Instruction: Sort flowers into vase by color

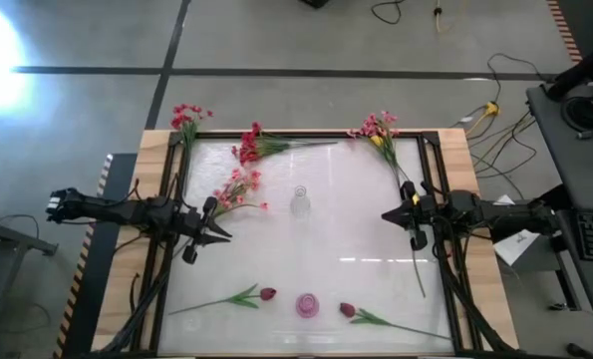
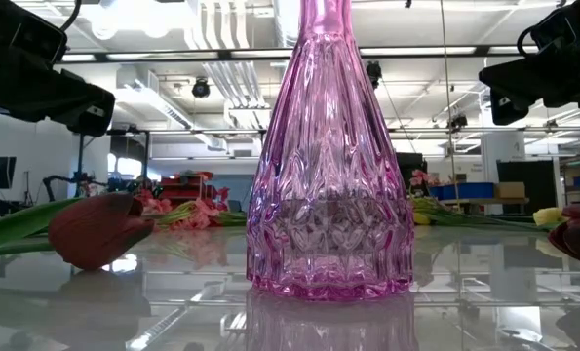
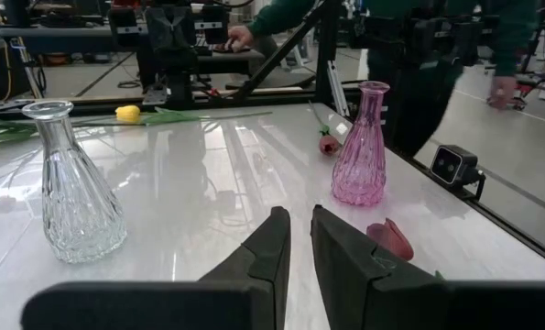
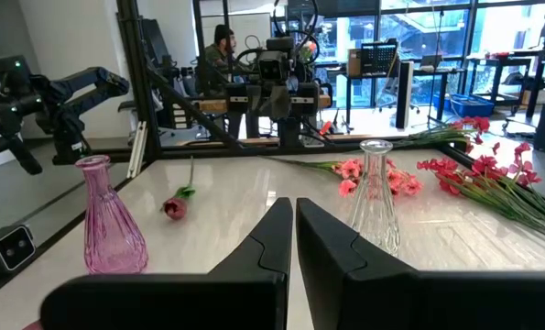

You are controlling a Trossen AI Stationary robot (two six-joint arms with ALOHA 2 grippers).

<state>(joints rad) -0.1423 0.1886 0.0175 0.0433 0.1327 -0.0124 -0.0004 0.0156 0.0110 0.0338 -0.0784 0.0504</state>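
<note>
A clear glass vase stands upright at mid-table, and a pink glass vase stands near the front edge. The flowers lie flat on the table. Red sprays and pink sprays are at the far left, pink blossoms with a yellow tulip at the far right. One dark red bud lies on each side of the pink vase, the other to its right. My left gripper is shut at the left edge. My right gripper is shut at the right edge. Both point level toward the middle.
A black frame runs around the tabletop. One more red spray lies on the far left corner, over the frame. A bare green stem lies near the right edge. A person in green stands beyond the table.
</note>
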